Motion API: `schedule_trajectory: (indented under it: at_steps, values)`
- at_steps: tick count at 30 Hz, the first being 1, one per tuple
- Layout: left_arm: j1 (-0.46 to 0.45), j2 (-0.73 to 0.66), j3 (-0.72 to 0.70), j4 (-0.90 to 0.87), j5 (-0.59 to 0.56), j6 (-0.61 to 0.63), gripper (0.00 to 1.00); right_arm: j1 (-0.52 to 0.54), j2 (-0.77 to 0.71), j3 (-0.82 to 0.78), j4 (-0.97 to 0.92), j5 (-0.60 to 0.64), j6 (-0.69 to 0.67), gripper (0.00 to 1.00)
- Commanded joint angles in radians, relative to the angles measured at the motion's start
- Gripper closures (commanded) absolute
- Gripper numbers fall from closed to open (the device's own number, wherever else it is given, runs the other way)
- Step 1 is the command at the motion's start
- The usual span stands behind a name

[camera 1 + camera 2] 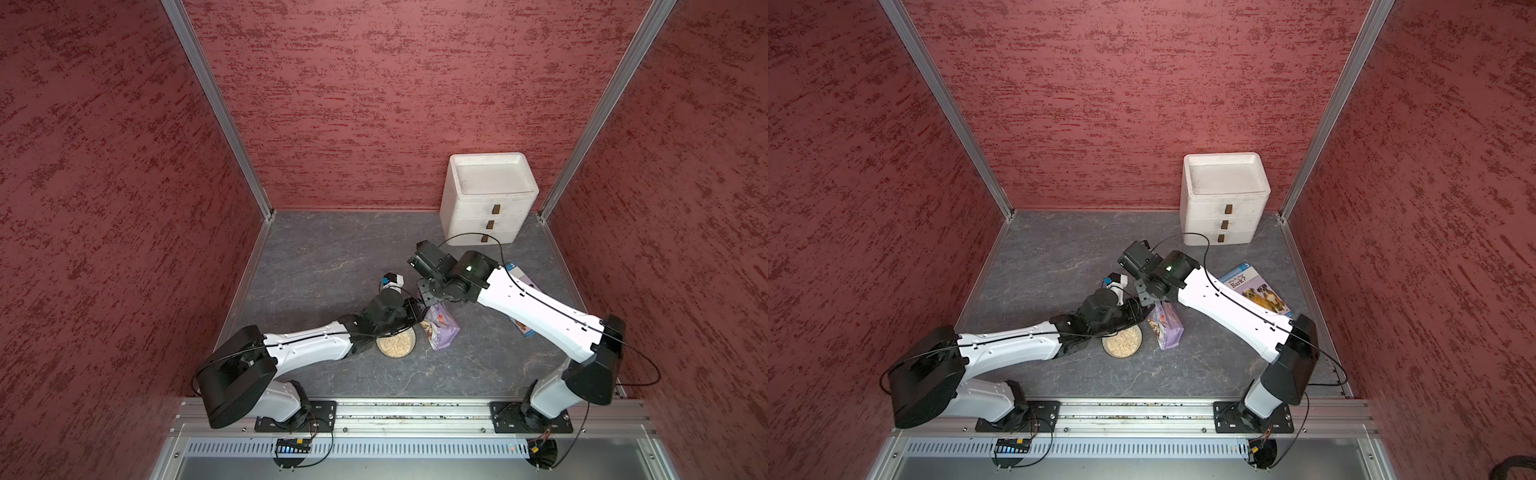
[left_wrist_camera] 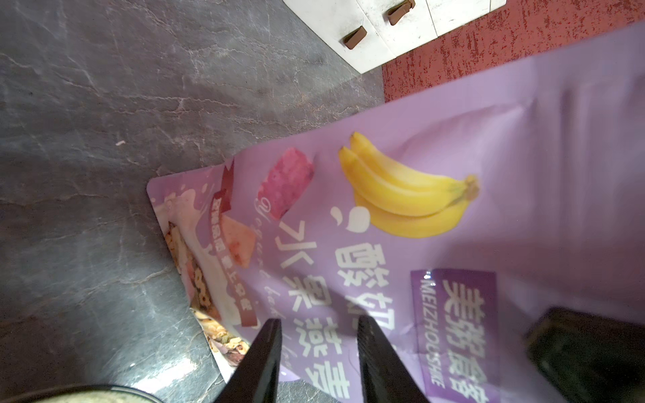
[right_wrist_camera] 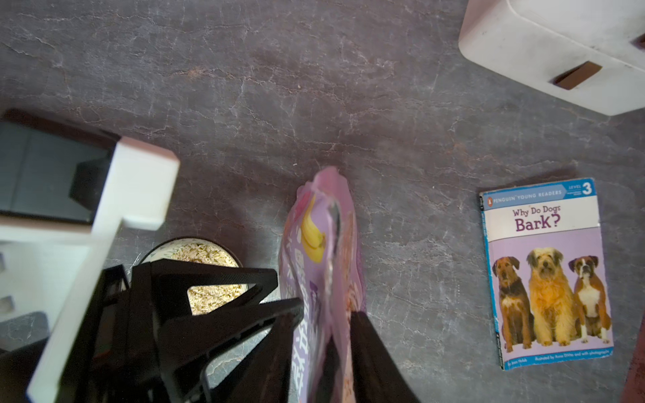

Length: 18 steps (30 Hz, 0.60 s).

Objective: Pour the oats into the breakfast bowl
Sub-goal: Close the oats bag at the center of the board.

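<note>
The breakfast bowl (image 1: 395, 358) (image 1: 1121, 358) stands on the grey table, filled with pale oats (image 1: 396, 343) (image 3: 204, 253). Just right of it a lilac oats pouch (image 1: 444, 330) (image 1: 1170, 330) (image 3: 314, 244) stands upright on the table. My right gripper (image 3: 326, 310) (image 1: 427, 296) comes down over the pouch's top, one finger pressed on each side of its mouth. My left gripper (image 2: 319, 321) (image 1: 417, 314) hovers over the bowl's far edge with its jaws part shut, tips at the pouch's printed face (image 2: 401, 209), gripping the pouch between them.
A white three-drawer box (image 1: 486, 199) (image 1: 1223, 195) stands at the back right. A blue dog book (image 1: 1258, 291) (image 3: 544, 272) lies flat right of the pouch, partly under my right forearm. Red walls enclose the table on three sides.
</note>
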Motion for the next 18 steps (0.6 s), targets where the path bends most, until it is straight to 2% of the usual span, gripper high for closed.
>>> schedule_trajectory:
  at_steps: [1, 5, 9, 14, 18]
  values:
    - [-0.004, 0.013, 0.013, 0.024, 0.01, -0.002, 0.6, 0.008, -0.041, -0.034, -0.001, -0.055, 0.032, 0.71]
    - [-0.005, 0.012, 0.013, 0.025, 0.01, -0.003, 0.6, 0.023, -0.042, -0.063, -0.013, -0.053, 0.044, 0.75]
    - [-0.005, 0.013, 0.013, 0.026, 0.009, -0.004, 0.6, 0.031, -0.037, -0.056, -0.029, -0.01, 0.048, 1.0]
    - [-0.005, 0.013, 0.011, 0.025, 0.009, -0.003, 0.6, 0.083, -0.042, -0.041, -0.055, 0.192, 0.073, 1.0]
    - [-0.005, 0.012, 0.012, 0.024, 0.009, -0.002, 0.6, 0.082, -0.037, -0.029, -0.046, 0.151, 0.062, 1.0]
